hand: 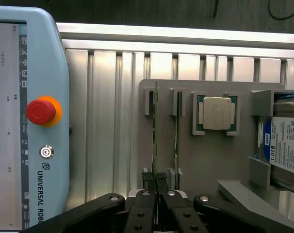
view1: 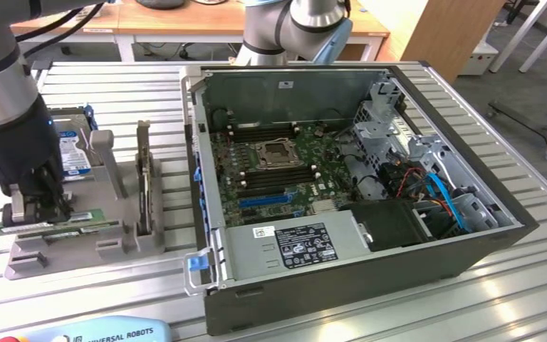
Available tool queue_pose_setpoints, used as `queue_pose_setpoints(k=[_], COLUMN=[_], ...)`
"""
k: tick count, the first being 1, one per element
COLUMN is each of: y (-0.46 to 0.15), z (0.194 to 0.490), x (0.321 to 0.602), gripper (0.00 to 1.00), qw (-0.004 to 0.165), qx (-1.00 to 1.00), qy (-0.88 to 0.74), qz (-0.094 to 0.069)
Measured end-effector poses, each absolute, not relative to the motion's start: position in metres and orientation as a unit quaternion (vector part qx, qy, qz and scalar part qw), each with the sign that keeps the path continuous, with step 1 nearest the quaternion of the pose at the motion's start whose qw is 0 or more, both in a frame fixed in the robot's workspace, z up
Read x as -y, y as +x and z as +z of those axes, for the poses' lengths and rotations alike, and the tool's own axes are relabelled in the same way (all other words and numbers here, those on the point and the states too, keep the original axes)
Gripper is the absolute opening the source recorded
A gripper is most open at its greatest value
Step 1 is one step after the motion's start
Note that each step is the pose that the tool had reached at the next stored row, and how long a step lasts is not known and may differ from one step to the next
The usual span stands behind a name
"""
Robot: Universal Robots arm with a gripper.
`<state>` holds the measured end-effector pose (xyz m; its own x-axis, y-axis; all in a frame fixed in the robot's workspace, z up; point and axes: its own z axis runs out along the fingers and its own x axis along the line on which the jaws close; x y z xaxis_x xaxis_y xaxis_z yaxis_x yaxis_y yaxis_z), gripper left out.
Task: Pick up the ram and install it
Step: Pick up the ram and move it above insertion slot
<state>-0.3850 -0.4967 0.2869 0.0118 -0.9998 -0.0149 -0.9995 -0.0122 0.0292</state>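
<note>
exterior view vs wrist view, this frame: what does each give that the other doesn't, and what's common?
Exterior view: the open computer case with its motherboard. Wrist view: the square processor chip in its pocket, and the red stop button on the pendant. Both: the gray holder, the hard drive, the pendant, and the tool closed on a ram stick lifted above the holder.
</note>
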Motion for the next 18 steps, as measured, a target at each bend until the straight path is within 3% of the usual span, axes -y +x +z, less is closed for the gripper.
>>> queue_pose_setpoints(k=[18], y=[-0.385], z=[0.328], x=[0.497], gripper=[0.11], qw=[0.005], qx=[0.703], qy=[0.711], qz=[-0.016])
